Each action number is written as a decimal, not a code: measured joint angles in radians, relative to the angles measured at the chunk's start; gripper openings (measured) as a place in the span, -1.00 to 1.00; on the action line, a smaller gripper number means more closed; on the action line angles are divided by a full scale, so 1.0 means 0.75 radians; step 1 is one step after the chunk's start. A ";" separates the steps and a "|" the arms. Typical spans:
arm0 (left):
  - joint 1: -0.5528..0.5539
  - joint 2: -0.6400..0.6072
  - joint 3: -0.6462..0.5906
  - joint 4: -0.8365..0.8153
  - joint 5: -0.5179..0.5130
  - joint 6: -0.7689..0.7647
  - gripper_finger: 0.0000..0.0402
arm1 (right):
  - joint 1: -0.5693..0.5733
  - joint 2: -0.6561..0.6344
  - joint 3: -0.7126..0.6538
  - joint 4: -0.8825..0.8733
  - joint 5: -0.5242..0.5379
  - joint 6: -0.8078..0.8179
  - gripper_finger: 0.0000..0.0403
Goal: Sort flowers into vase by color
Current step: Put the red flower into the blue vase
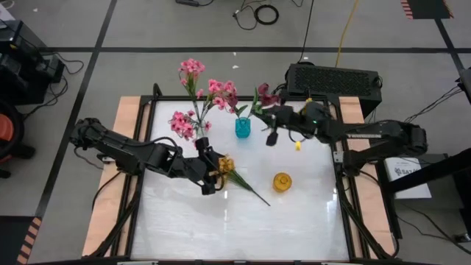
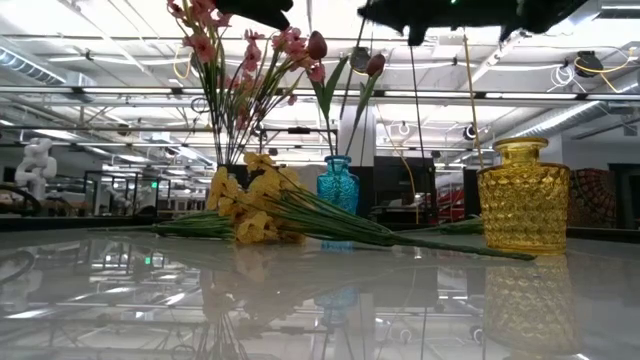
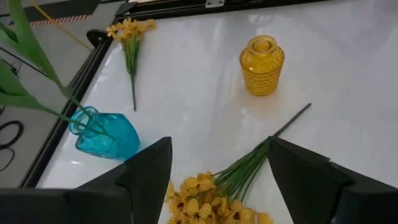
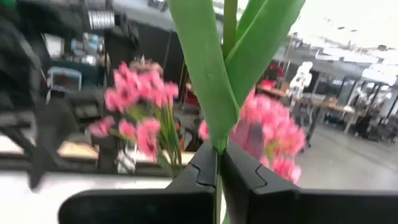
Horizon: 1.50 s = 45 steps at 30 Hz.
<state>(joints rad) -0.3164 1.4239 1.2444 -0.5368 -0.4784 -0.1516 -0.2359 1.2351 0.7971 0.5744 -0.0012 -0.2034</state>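
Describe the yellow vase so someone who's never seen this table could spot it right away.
On the white table, look toward the right arm's side, in front of the blue vase. The yellow vase stands upright just past the stem tip of the yellow flowers lying flat. It is the only amber ribbed glass vase, and it is empty, while the blue one holds a stem.

Low view: both arms cut off by top edge, grippers not identifiable there. Pink flowers (image 2: 215,40) tops cropped at top edge; their vase hidden behind the yellow spray (image 2: 262,205). Left wrist view: yellow spray (image 3: 214,202) blooms cut off at bottom edge. Right wrist view: magenta stem (image 4: 229,68) blooms out of frame above; background pink flowers (image 4: 140,112) blurred. High view: small yellow item (image 1: 297,146) near the table's right edge too small to identify.
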 joint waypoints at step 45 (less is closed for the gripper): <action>-0.044 0.001 0.000 -0.007 0.008 -0.070 0.34 | -0.077 0.272 -0.002 -0.255 0.077 0.100 -0.30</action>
<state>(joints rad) -0.3492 1.4246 1.2442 -0.5418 -0.4721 -0.2039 -0.2939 1.4389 0.7956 0.3830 0.0563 -0.1283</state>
